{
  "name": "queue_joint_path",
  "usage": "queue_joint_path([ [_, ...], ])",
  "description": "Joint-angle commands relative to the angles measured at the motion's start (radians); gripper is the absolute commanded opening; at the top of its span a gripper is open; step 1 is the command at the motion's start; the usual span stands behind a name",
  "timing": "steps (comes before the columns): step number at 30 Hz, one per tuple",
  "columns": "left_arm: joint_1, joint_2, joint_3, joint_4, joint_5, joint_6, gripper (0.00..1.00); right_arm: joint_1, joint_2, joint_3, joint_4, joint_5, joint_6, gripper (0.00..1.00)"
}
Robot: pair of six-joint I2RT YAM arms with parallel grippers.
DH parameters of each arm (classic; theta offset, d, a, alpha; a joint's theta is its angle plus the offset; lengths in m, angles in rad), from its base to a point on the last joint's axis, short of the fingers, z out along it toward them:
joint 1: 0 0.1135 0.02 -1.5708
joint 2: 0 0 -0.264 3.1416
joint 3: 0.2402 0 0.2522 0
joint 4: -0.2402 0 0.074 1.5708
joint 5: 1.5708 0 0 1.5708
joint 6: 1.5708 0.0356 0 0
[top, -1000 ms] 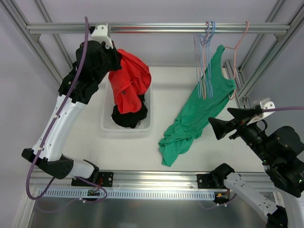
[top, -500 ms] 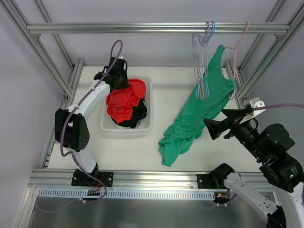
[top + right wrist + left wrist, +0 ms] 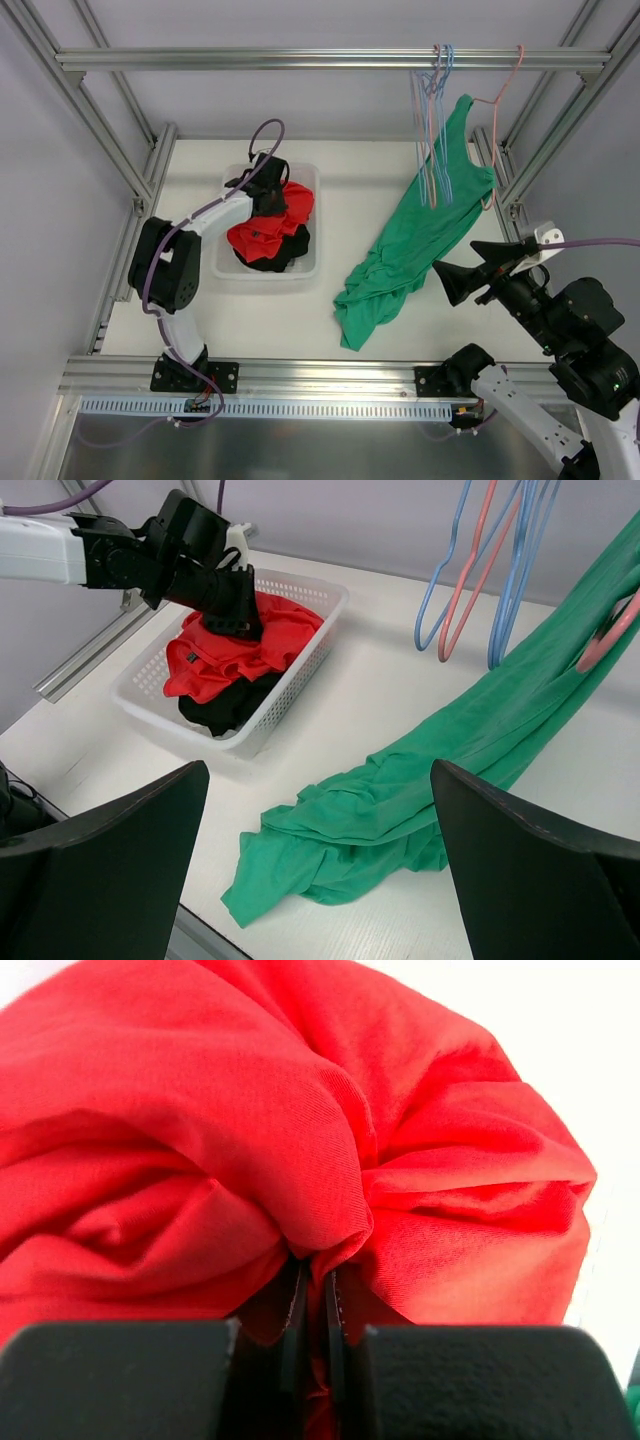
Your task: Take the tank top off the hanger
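Note:
A green tank top (image 3: 420, 230) hangs by one shoulder from a pink hanger (image 3: 493, 110) on the top rail at the right. Its lower part lies bunched on the table (image 3: 380, 830). The hanger (image 3: 610, 635) pokes through the green cloth. My right gripper (image 3: 470, 268) hovers open just right of the tank top, apart from it, with nothing between its fingers (image 3: 318, 780). My left gripper (image 3: 272, 192) is down in the white basket, shut on a fold of a red garment (image 3: 300, 1110), its fingers (image 3: 312, 1280) pinched together on the cloth.
The white basket (image 3: 225, 268) stands left of centre with the red garment (image 3: 230, 650) lying over a black one (image 3: 215, 710). Bare blue and pink hangers (image 3: 432, 130) hang from the rail (image 3: 300, 60) beside the tank top. Frame posts run along both sides.
My left arm has come down from high near the rail and lowered the red garment into the basket. My right gripper drifted slightly and stays open.

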Motion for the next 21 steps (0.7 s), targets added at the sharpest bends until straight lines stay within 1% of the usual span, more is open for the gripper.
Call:
queue_joint_path([
  [1,0.003,-0.092,-0.080,-0.141,-0.080,-0.041,0.00,0.005,-0.017,0.016,-0.007,0.028,-0.001,1.00],
  [2,0.003,-0.127,-0.082,-0.142,-0.085,-0.036,0.14,0.005,-0.016,0.022,-0.022,0.028,-0.003,0.99],
  [3,0.003,-0.163,-0.079,-0.142,-0.093,-0.032,0.26,0.005,-0.014,0.028,-0.028,0.030,-0.003,1.00],
  [4,0.003,-0.231,-0.070,-0.144,-0.093,-0.019,0.45,0.005,-0.013,0.037,-0.031,0.034,-0.004,1.00],
  [6,0.003,-0.319,-0.059,-0.146,-0.094,-0.004,0.62,0.005,-0.011,0.042,-0.044,0.043,-0.007,0.99],
  [8,0.003,-0.367,-0.042,-0.149,-0.090,0.008,0.75,0.005,-0.005,0.051,-0.066,0.075,-0.006,0.99],
  [10,0.003,-0.442,-0.034,-0.159,-0.085,0.018,0.84,0.004,0.015,0.064,-0.091,0.124,-0.004,1.00],
  [11,0.003,-0.467,-0.034,-0.162,-0.088,0.016,0.98,0.004,0.027,0.080,-0.123,0.147,-0.003,1.00],
  [15,0.003,-0.624,-0.039,-0.181,-0.079,0.031,0.99,0.004,0.082,0.129,-0.194,0.302,-0.001,1.00],
  [17,0.003,-0.664,-0.017,-0.240,-0.068,0.034,0.99,0.005,0.099,0.146,-0.214,0.329,-0.013,1.00],
  [21,0.003,-0.795,0.009,-0.377,-0.083,0.044,0.99,0.005,0.125,0.185,-0.287,0.442,-0.012,0.99],
])
